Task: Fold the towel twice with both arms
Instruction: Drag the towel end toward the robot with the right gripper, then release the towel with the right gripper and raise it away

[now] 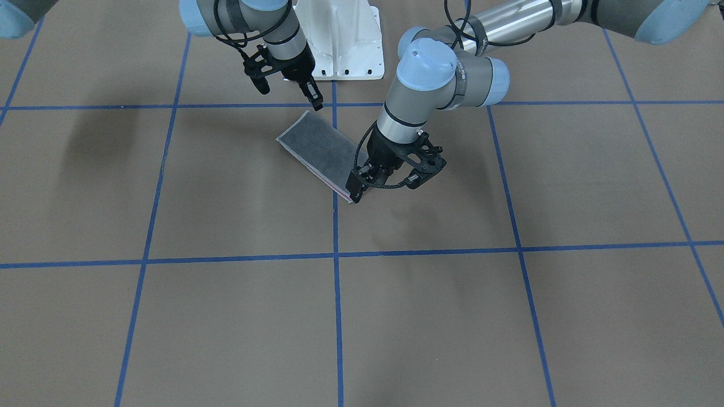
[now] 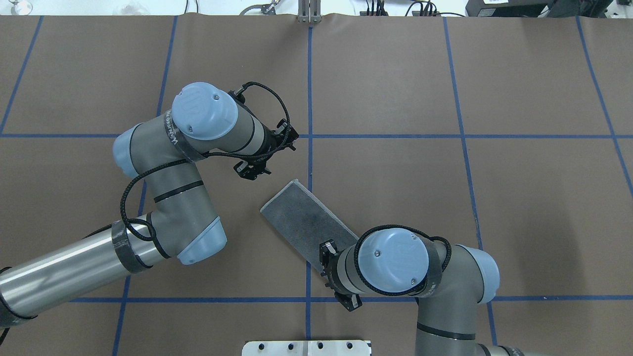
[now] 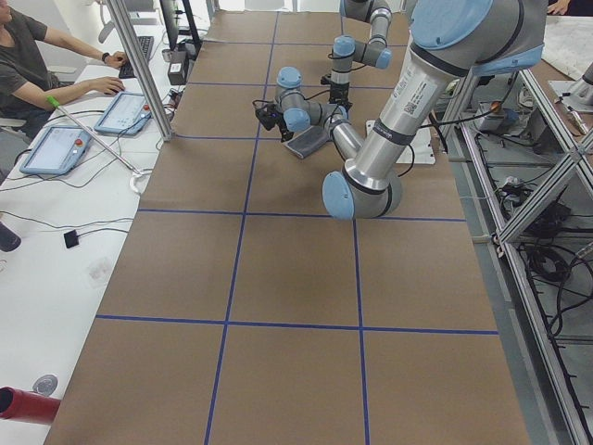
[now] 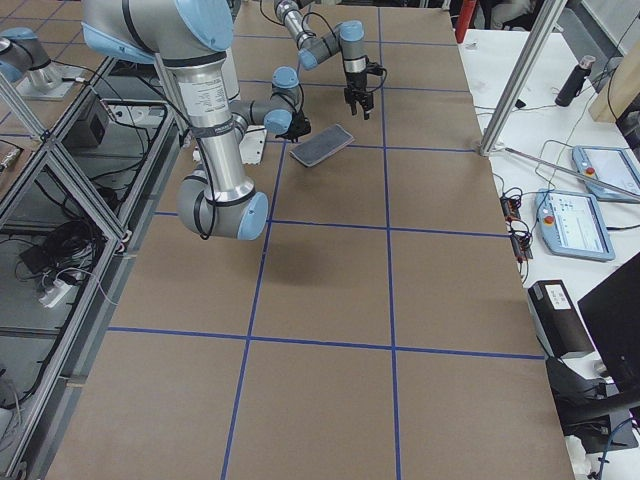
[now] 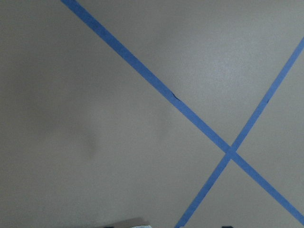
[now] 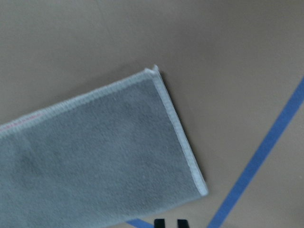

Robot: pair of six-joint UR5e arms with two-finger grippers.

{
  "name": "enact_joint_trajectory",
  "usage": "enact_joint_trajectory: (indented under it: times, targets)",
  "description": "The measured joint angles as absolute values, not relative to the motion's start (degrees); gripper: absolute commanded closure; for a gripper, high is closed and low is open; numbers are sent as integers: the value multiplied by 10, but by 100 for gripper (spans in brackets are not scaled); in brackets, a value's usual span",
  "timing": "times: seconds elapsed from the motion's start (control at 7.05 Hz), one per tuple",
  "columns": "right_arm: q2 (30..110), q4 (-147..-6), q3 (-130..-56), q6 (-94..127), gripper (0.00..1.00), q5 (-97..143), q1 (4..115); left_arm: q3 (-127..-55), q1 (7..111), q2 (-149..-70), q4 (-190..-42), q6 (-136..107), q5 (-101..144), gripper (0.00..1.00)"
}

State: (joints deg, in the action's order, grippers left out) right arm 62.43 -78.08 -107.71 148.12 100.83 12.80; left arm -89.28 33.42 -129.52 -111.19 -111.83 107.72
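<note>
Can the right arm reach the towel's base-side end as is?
Likely yes: the right gripper hangs just over that end of the towel, with nothing between; the left gripper is at the opposite end.

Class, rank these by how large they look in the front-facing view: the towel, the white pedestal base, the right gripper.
1. white pedestal base, though cropped at the top
2. towel
3. right gripper

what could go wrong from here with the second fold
The left arm's black tool is near one corner of the once-folded dark grey terry towel; pinching only the top layer could undo the first fold. The right arm's black tool hovers off the other end, so the fold may skew.
</note>
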Motion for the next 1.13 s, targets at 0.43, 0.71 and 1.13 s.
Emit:
enact_joint_trajectory:
  times: [0.43,0.71,1.13]
  targets:
    - [632,-786,-1076,1454,0,1044,199,-908,324,-1293,-1066,-1118,1078,24]
    - [639,-786,-1057,1389,0,1058,274,-928,294,-1270,-1050,-1116,1068,31]
    - [636,-781,-1025,1340,0,1057,313,-951,245,-1240,-1046,-1115,1029,40]
